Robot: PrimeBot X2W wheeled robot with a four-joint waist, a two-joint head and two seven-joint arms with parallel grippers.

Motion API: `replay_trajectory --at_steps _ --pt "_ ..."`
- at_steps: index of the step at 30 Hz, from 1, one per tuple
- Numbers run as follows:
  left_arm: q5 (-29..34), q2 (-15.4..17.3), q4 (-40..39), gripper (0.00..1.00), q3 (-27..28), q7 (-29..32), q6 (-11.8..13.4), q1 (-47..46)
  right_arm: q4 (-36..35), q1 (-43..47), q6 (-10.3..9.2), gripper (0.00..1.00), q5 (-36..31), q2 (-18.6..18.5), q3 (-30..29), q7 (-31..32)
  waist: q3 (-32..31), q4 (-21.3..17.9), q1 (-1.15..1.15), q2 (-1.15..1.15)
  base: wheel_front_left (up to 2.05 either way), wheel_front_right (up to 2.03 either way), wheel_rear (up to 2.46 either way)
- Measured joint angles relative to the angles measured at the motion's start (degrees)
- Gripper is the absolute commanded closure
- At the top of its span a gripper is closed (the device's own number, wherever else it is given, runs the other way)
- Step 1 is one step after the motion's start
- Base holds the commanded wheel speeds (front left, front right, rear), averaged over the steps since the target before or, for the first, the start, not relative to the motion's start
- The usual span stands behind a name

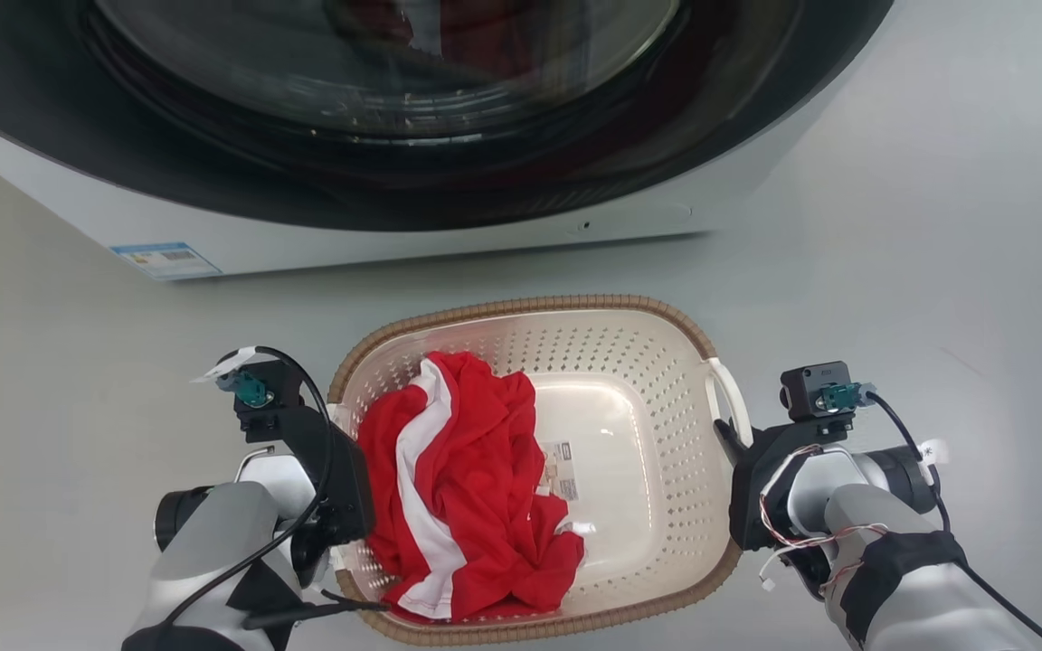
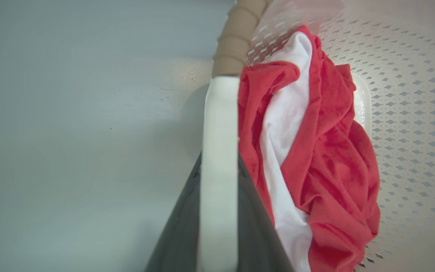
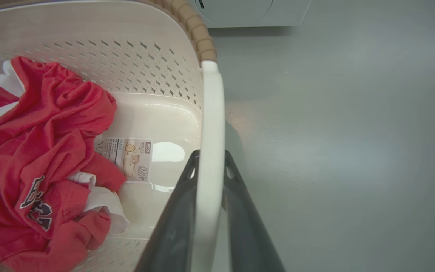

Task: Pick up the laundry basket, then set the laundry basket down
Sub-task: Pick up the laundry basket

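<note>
**A:** Where's the laundry basket (image 1: 530, 304) from where you stand?

**B:** Straight in front of the robot, square between its arms. Its long side seems to run handle to handle, so across the robot. I can't tell whether its bottom is on the floor (image 1: 937, 226) or just off it.

**A:** And the grippers?

**B:** One is at each end of the basket. The left gripper (image 2: 220, 162) is closed on the left handle (image 2: 219, 121), with the white bar pinched between its dark fingers. The right gripper (image 3: 210, 155) is clamped the same way on the right handle (image 3: 212, 98). Neither arm is nearer than the other, so I'd say the basket has to go up or down level, both ends together.

**A:** Anything inside it?

**B:** A red and white shirt (image 1: 467, 488), heaped against the wall by the left handle. The half by the right handle is bare, and you can see the label (image 3: 125, 158) on the bottom. I'd guess that makes the left end a bit heavier.

**A:** Is there room around it?

**B:** The washing machine (image 1: 449, 226) stands near, just beyond the basket's far rim, with its dark round door above. The floor past each handle is smooth pale grey. If the basket has to shift, sideways looks safer than forward.
</note>
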Motion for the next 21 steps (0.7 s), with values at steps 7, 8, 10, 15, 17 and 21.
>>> replay_trajectory --at_steps 7,8,10,15,17,21 --pt "-1.1 0.0 0.3 1.00 -0.1 3.8 -0.4 1.6 0.3 1.5 0.03 1.00 2.1 0.0 0.7 4.0 -4.5 0.0 0.00 0.00 0.00 0.00 0.00" --pt "-1.3 0.0 0.3 1.00 -0.2 4.4 -0.4 2.0 0.3 1.7 0.03 1.00 2.7 0.1 0.8 4.5 -5.1 -0.1 0.00 0.00 0.00 0.00 0.00" --pt "-1.5 0.0 0.4 1.00 -0.5 5.5 -0.4 2.7 0.4 2.3 0.03 1.00 3.4 0.1 1.0 5.7 -6.3 -0.1 0.00 0.00 0.00 0.00 0.00" --pt "-3.3 0.0 0.4 1.00 -0.9 7.5 -0.4 4.0 0.6 3.6 0.04 1.00 4.8 0.2 1.4 8.3 -9.4 -0.3 0.01 0.00 0.00 0.00 0.00" --pt "-3.7 0.0 0.5 1.00 -1.1 8.4 -0.4 4.7 0.6 4.1 0.04 1.00 5.5 0.2 1.6 9.3 -10.6 -0.4 0.00 0.00 0.00 0.00 0.00" --pt "-4.5 0.0 0.6 1.00 -1.4 10.2 -0.4 6.1 0.7 5.4 0.04 1.00 6.9 0.2 2.1 11.5 -13.0 -0.6 0.00 0.00 0.00 0.00 0.00"
